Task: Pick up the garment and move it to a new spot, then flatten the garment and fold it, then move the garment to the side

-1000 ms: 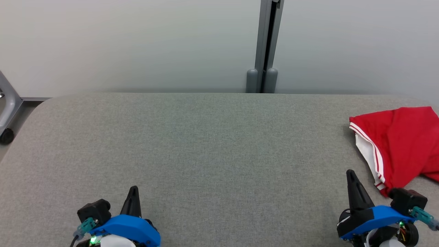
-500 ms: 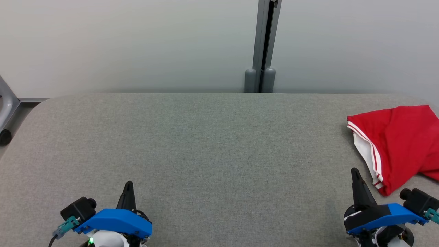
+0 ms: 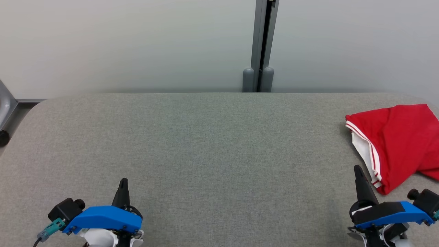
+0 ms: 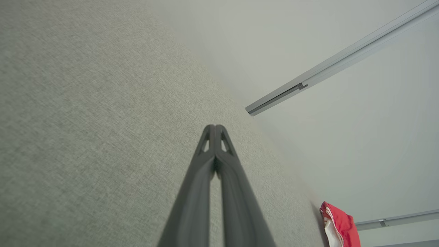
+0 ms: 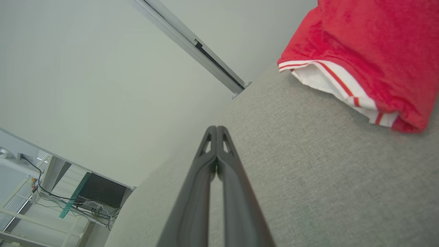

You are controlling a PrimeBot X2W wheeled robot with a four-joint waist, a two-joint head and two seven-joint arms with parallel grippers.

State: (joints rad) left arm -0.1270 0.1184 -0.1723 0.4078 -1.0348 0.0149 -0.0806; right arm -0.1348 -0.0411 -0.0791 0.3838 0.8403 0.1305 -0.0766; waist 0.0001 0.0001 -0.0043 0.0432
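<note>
Shut and empty, the left pincer and right pincer sit at the near side of the table as the red garment lies loosely folded at right, the task seemingly not yet done.

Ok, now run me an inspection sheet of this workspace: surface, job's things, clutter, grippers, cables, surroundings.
Surface: grey fabric table.
Job's things: red garment with white striped trim, bunched at the table's right end, not held.
Clutter: nothing seen.
Grippers: left gripper and right gripper low near the front edge, jaws shut, both empty.
Cables: loose tangle beyond the table.
Surroundings: pale wall, grey post behind the table.
</note>
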